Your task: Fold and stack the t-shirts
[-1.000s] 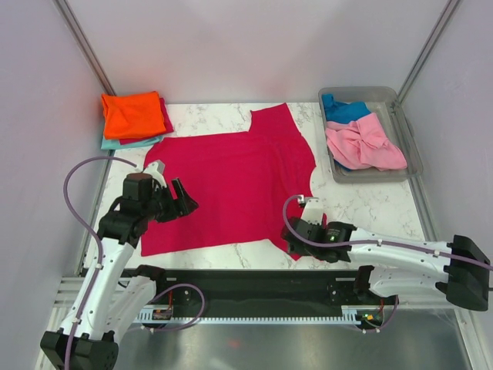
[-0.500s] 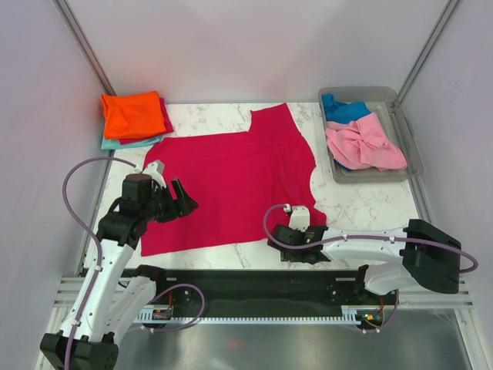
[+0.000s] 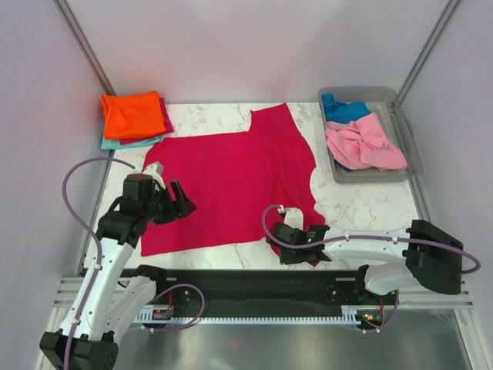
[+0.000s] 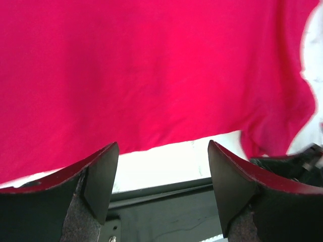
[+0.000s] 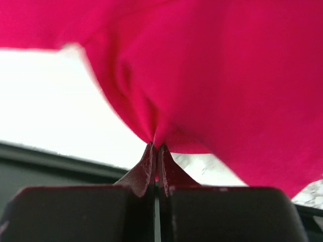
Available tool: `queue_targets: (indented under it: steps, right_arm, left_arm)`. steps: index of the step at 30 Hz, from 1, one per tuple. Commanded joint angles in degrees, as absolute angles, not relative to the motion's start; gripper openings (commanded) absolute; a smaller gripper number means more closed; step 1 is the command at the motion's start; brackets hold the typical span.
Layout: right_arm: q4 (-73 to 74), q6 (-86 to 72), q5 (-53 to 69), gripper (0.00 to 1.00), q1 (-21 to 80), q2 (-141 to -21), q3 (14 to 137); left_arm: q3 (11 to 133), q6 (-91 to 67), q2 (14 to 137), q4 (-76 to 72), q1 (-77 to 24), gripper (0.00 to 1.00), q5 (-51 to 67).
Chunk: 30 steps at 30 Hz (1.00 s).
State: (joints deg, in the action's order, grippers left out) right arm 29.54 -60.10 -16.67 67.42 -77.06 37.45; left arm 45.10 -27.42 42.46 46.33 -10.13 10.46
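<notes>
A crimson-pink t-shirt [image 3: 231, 177] lies spread flat across the marble table. My right gripper [image 3: 289, 250] is low at its near right corner, by the sleeve. In the right wrist view that gripper [image 5: 155, 146] is shut on a pinched fold of the crimson cloth [image 5: 212, 75]. My left gripper [image 3: 183, 205] hovers over the shirt's near left part. Its jaws stand open with nothing between them [image 4: 162, 146], and the shirt's hem [image 4: 151, 65] lies just ahead. An orange t-shirt [image 3: 132, 113] sits folded on a teal one [image 3: 115, 143] at the back left.
A clear grey tub [image 3: 410, 127] at the back right holds a blue t-shirt [image 3: 347, 110] and a light pink one [image 3: 362, 145]. The dark rail of the arm bases [image 3: 254, 281] runs along the table's near edge. Bare marble [image 3: 362, 200] shows right of the shirt.
My right arm has slid left along the near edge and its gripper has closed on the crimson shirt's edge. The left arm has barely moved.
</notes>
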Motion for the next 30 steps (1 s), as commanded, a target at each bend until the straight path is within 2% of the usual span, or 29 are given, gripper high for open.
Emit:
queue_targets:
  steps: [1, 4, 9, 14, 20, 24, 30]
  right_arm:
    - [30.2, -56.4, -9.1, 0.00, 67.8, -72.3, 43.2]
    - [34.2, -54.0, -10.4, 0.00, 67.6, -69.4, 47.7]
    - [37.6, -47.0, -15.2, 0.00, 66.4, -69.1, 56.2]
    - [37.2, -38.0, -14.0, 0.00, 56.8, -74.2, 61.5]
    - [33.7, -26.9, -12.6, 0.00, 41.3, -84.6, 70.2]
    - [30.1, -23.6, -9.6, 0.00, 30.2, -97.6, 78.3]
    - [29.6, -21.0, -6.5, 0.00, 25.4, -109.8, 88.1]
  left_arm:
    - [50.3, -30.0, 44.5, 52.8, -10.2, 0.79, 3.8]
    - [52.5, -30.8, 47.4, 56.9, -10.2, 0.81, -1.6]
    - [49.8, -37.7, 48.9, 56.3, -10.2, 0.82, -0.3]
    - [44.6, -42.7, 47.5, 51.8, -10.2, 0.82, 0.2]
    - [47.1, -41.5, 50.6, 52.1, -10.1, 0.82, -6.1]
    - [48.4, -40.9, 53.6, 52.1, -9.5, 0.81, -6.5]
    - [45.6, -41.9, 54.4, 50.9, -9.3, 0.79, -8.2]
